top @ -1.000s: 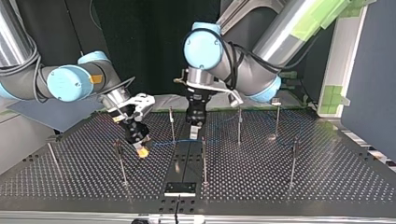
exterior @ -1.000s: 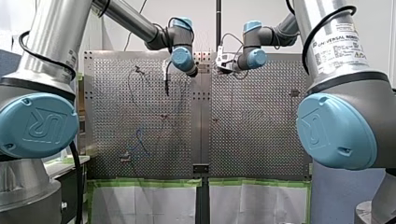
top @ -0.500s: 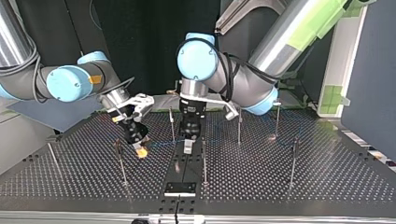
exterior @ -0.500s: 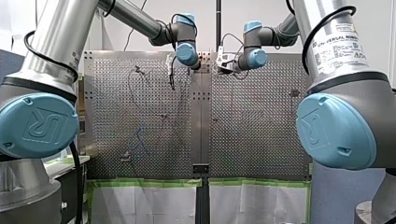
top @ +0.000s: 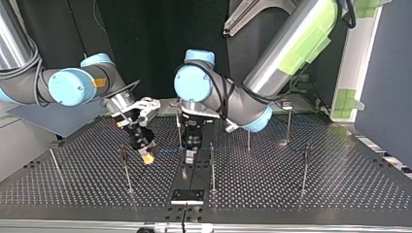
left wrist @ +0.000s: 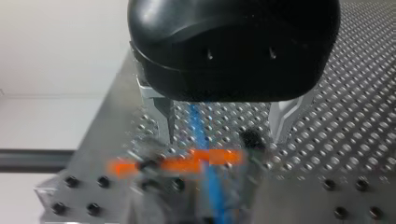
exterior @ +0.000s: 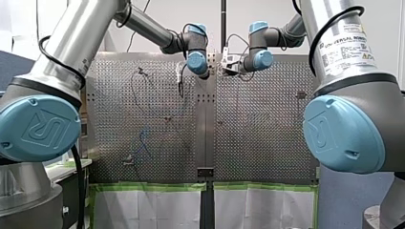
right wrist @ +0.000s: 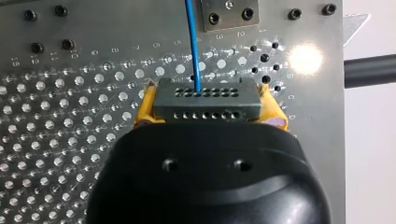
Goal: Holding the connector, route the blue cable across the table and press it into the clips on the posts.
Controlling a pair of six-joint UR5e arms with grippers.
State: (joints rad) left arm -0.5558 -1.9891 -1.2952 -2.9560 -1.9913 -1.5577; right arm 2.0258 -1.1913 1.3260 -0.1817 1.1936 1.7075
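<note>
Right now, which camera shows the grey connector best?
The right wrist view: the connector fills its middle, clamped between my right hand's yellow pads, with the blue cable leaving it. The top view shows that hand only small and far off; the front and left wrist views do not show the connector clearly.

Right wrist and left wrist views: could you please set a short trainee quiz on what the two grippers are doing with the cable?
1. True or false: my right gripper is shut on the connector.
2. Relative to my left gripper, the blue cable: A passes between its fingers; B lies outside both; C is wound round one.
3. Fill in: my right gripper's pads are ____ in colour.
Key: 1 true; 2 A; 3 yellow.
</note>
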